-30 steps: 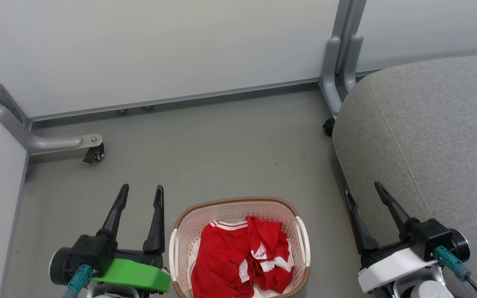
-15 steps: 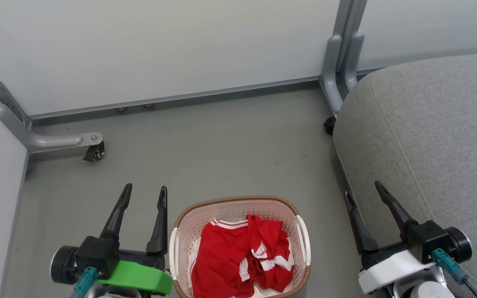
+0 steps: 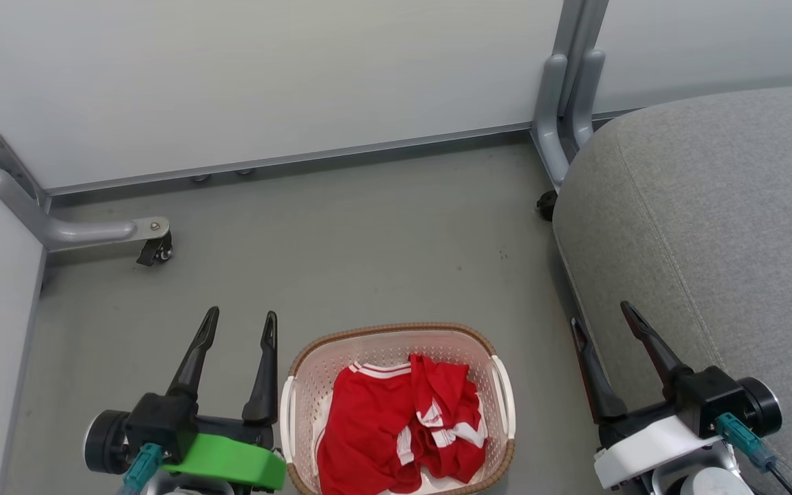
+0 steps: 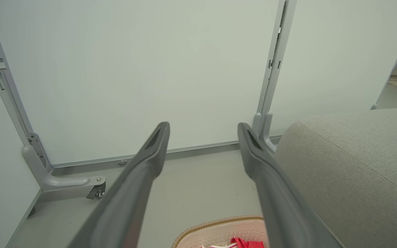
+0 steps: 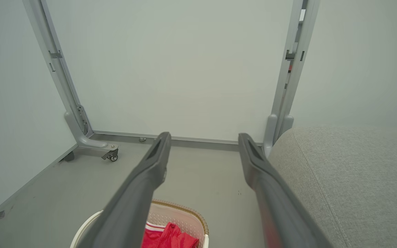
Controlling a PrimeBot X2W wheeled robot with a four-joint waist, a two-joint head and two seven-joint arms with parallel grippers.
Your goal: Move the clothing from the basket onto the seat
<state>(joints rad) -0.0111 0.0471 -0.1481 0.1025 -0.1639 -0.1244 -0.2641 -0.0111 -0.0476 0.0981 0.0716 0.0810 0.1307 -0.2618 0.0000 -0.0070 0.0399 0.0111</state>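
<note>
In the head view the left hand (image 3: 241,313) sits at the lower left of the frame, its two dark fingers apart and holding nothing, just beside the left edge of the basket (image 3: 389,328). The right hand (image 3: 601,313) is at the lower right, fingers likewise spread and empty, at the near edge of the seat (image 3: 712,206), which takes up the right side of the frame. The basket stands on the grey floor (image 3: 368,240) at the bottom centre, and the red clothing (image 3: 382,426) with its white trim lies crumpled inside it. Pale wall panels (image 3: 265,82) run across the top, and a small caster (image 3: 155,253) sits at the middle left. In the left wrist view the open fingers frame the far panel, with the basket's rim and a scrap of red at the bottom edge and the seat at the right. In the right wrist view the spread fingers rise over the floor, with the basket and clothing at the bottom left of centre and the seat at the lower right.
</note>
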